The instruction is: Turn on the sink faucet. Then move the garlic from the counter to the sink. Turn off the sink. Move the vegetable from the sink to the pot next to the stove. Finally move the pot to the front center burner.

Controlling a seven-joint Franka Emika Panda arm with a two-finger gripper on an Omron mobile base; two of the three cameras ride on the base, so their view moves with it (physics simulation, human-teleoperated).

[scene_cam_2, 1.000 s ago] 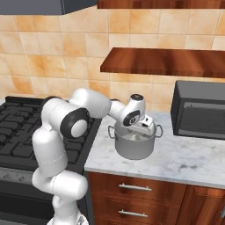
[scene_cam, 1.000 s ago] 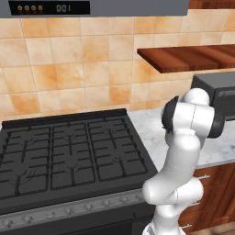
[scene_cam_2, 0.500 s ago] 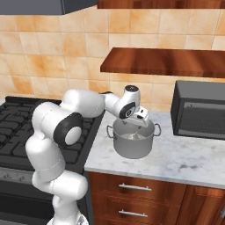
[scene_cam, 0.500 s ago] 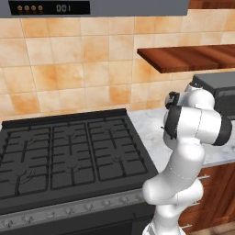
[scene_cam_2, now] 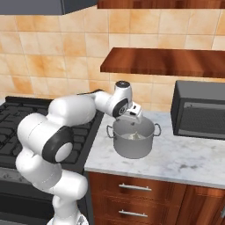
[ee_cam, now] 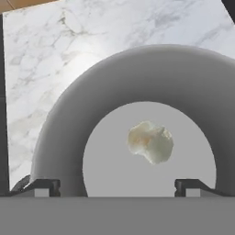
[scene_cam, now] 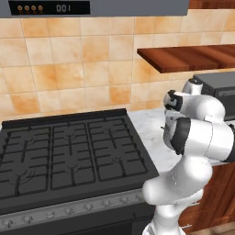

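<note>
The grey metal pot [scene_cam_2: 132, 149] stands on the white marble counter [scene_cam_2: 189, 160], just right of the black stove [scene_cam_2: 17, 116]. The garlic [scene_cam_2: 134, 136], a small cream-white bulb, lies on the pot's floor. My gripper [scene_cam_2: 134, 115] hangs just above the pot's back rim, open, with nothing between its fingers. The hand view looks straight down into the pot [ee_cam: 64, 133], with the garlic [ee_cam: 150, 142] lying near the middle of its floor. My gripper [ee_cam: 117, 187] is open there, its fingertips [ee_cam: 43, 186] spread wide at the lower edge.
A dark microwave [scene_cam_2: 200, 110] sits on the counter right of the pot, under a wooden shelf [scene_cam_2: 162, 61]. The stove [scene_cam: 69, 147] has bare grates and a silver knob strip along its front. Wooden drawers [scene_cam_2: 136, 193] are below the counter.
My hand has risen from the pot's rim and drawn a little toward the stove. The garlic stays in the pot, and my gripper stays open.
</note>
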